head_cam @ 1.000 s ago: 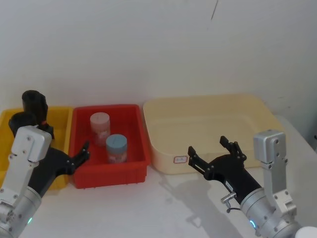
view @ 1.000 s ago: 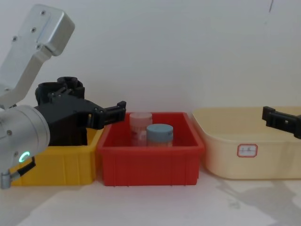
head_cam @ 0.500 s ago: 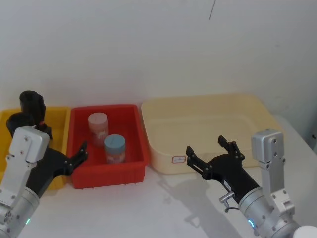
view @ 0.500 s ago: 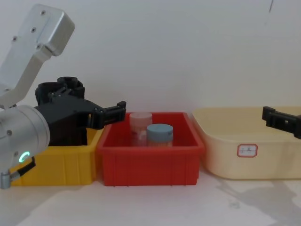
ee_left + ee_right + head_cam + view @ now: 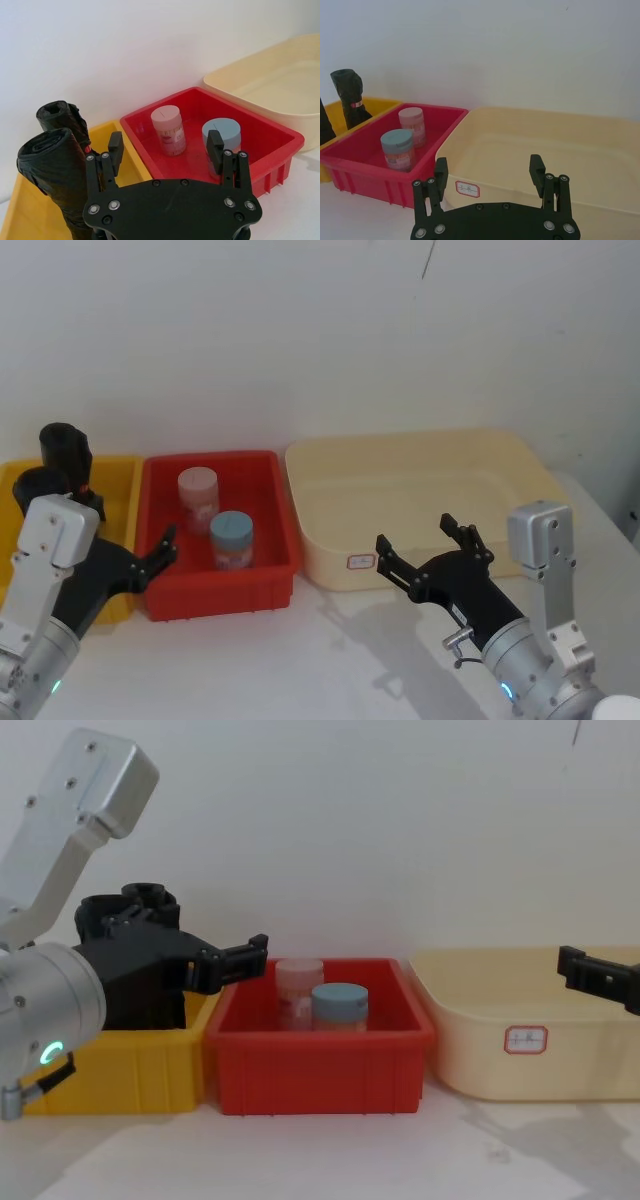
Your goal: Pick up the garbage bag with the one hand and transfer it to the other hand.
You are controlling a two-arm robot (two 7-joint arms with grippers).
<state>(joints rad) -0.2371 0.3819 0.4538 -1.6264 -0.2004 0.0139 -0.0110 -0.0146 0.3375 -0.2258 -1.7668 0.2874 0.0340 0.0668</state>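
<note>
In the head view the garbage bag [image 5: 38, 484] stands on end at the left edge of the frame, in the near part of the yellow bin [image 5: 120, 476], with its top well above the rim. It is a black cylinder of glossy plastic, creased and crinkled all over, with a rumpled top. Just behind it stands a second black roll [image 5: 66, 450] that bears a small red spot.

The left gripper [image 5: 165, 150], on the arm with the green glowing ring, hovers at the lower left of the head view, in front of the yellow bin. Its fingers are spread wide and hold nothing, and they are apart from the bag. One finger [image 5: 162, 550] reaches towards the near left corner of the red bin [image 5: 215, 456]. That bin holds a pink-lidded jar [image 5: 199, 490] and a blue-lidded jar [image 5: 232, 536], both upright.

The right gripper [image 5: 417, 535] is at the lower right of the head view, above the white table [image 5: 330, 660] and just in front of the cream tub [image 5: 420, 445]. Its fingers are also spread and empty.
</note>
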